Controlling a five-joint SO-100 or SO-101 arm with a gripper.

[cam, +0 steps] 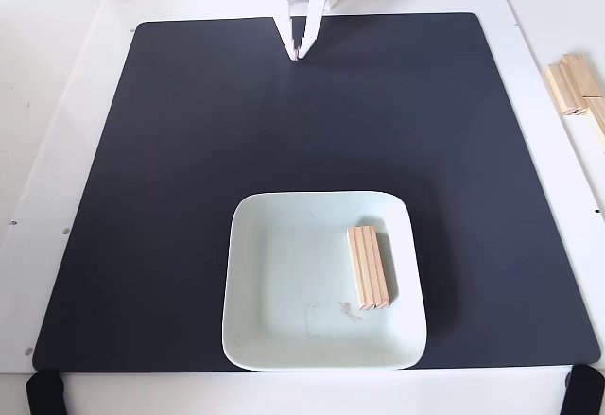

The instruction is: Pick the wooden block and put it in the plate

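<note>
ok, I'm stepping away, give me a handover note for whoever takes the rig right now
Tool: shut and empty, parked at the far edge of the black mat, well clear of the dish.
Small light-tan grooved wooden block: lying flat inside the large white rounded-square plate, in its right half in the fixed view.
Done: pick and place.
Left: nothing visible. Loose pale wooden sticks sit off the mat at right, untouched.
</note>
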